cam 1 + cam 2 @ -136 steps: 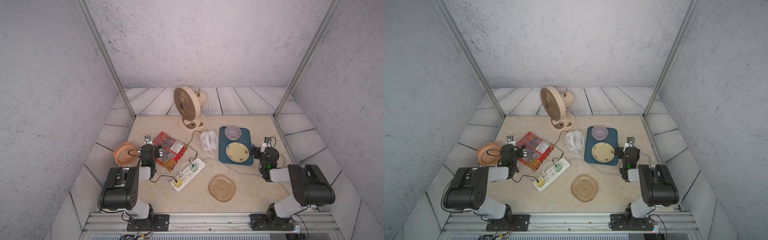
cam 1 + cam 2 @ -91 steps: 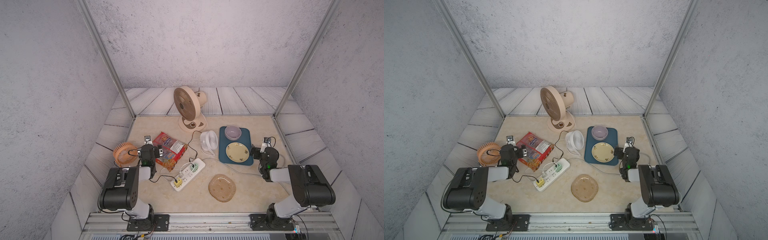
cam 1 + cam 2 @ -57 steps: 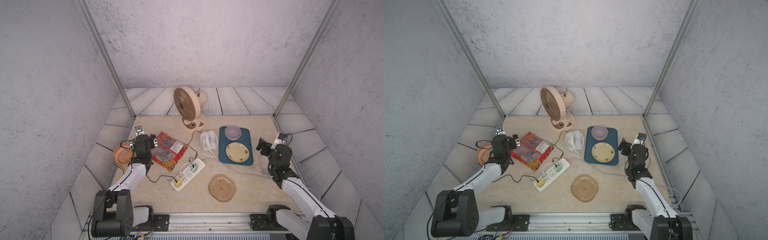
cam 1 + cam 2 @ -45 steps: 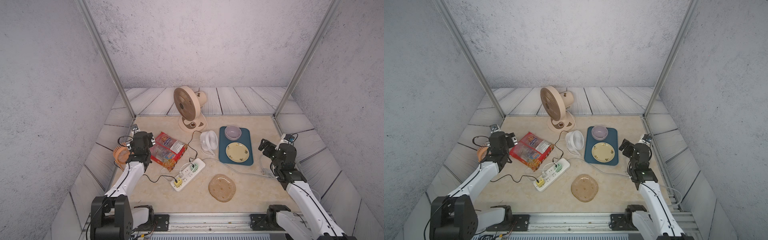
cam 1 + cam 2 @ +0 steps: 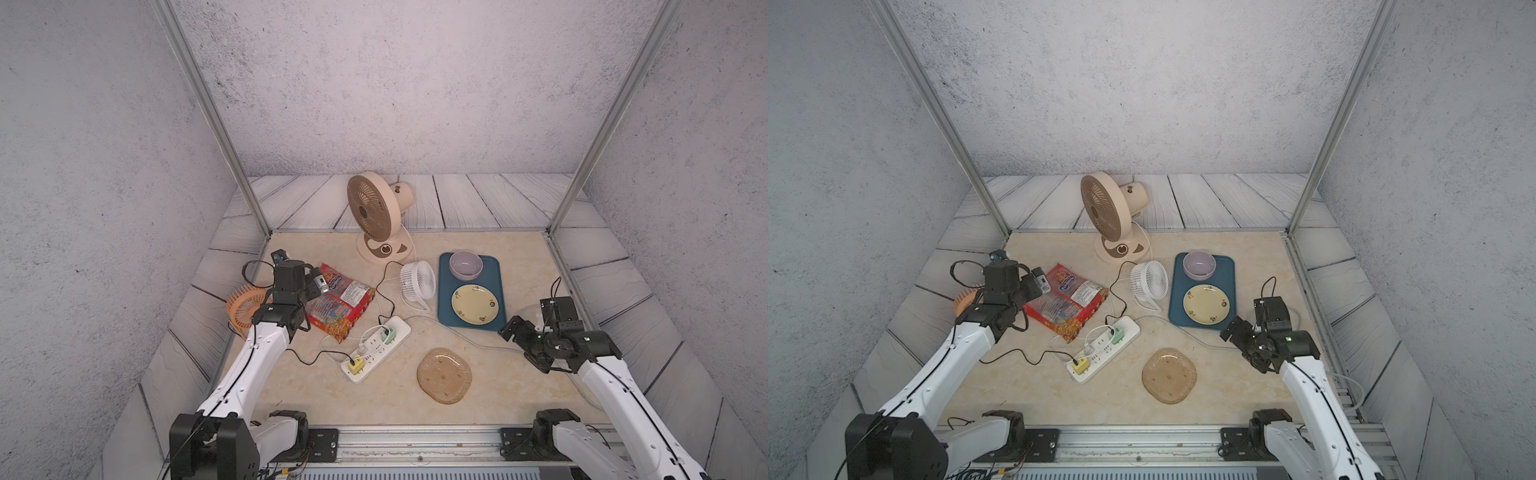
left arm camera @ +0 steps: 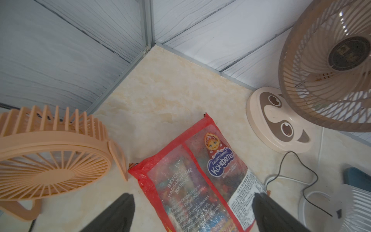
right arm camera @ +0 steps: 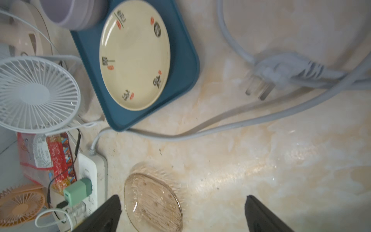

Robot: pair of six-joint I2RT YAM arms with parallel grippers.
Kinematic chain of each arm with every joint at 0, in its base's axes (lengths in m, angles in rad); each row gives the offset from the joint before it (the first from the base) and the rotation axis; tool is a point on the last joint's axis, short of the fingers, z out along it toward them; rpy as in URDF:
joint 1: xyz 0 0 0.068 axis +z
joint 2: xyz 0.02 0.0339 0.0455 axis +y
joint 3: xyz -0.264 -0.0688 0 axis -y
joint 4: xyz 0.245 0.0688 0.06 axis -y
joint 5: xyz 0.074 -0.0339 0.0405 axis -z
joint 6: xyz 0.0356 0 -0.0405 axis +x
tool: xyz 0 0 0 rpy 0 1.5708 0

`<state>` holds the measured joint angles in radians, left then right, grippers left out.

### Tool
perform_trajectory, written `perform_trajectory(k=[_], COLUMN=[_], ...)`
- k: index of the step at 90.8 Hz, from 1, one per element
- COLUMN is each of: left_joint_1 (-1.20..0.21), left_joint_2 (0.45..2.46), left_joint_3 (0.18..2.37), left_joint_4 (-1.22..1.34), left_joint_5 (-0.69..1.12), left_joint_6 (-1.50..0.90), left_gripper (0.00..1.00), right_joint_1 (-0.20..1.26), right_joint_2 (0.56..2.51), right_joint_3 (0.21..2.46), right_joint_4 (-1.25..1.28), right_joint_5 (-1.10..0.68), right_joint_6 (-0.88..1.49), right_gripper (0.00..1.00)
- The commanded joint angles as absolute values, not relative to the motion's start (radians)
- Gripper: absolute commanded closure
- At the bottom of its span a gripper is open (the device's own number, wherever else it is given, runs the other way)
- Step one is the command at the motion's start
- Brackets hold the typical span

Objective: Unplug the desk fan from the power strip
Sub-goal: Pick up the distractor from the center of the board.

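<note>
- Reaching forward now, both arms have left their folded pose.
- Left gripper (image 6: 191, 209): jaws wide, empty.
- Right gripper (image 7: 181, 206): jaws wide, empty.
- Long flat white plastic power strip (image 5: 376, 348): unmoved, between both grippers, touching neither.

Grey speckled walls (image 5: 374, 83); beige marble tabletop (image 5: 386, 407) (white plank surround (image 5: 478, 199)); metal posts (image 5: 212, 116).

Robot lab test booth.
Grey walls (image 5: 395, 83), metal posts (image 5: 212, 120), near rail (image 5: 415, 440) carrying two arms (image 5: 249, 365), a staged table (image 5: 519, 257).
</note>
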<state>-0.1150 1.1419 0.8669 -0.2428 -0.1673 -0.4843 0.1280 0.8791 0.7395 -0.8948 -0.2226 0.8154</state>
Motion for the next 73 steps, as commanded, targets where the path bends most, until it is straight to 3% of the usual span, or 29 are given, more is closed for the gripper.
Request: perform_trajectory(k=[1, 25, 49, 73], left_joint_1=[-0.127, -0.138, -0.149, -0.152], left_joint_2=[1.110, 1.106, 1.094, 1.088], left_joint_3=[0.900, 0.917, 0.912, 0.902], left_joint_4=[-0.305, -0.316, -0.314, -0.302], left_joint_5=[-0.106, -0.090, -0.096, -0.109], left_joint_6=[-0.531, -0.503, -0.484, -0.480], left_gripper=[0.02, 0.02, 0.02, 0.01], right_joint_1=[0.174, 0.436, 0.473, 0.509], right_joint_2=[0.914, 1.099, 1.234, 1.325], right_joint_3=[0.731, 0.672, 0.646, 0.657], right_joint_4=[-0.994, -0.804, -0.715, -0.701], right_joint_5=[-0.288, -0.379, -0.417, -0.431], right_joint_6=[0.804, 0.909, 0.913, 0.912], right_gripper=[0.04, 0.21, 0.46, 0.55])
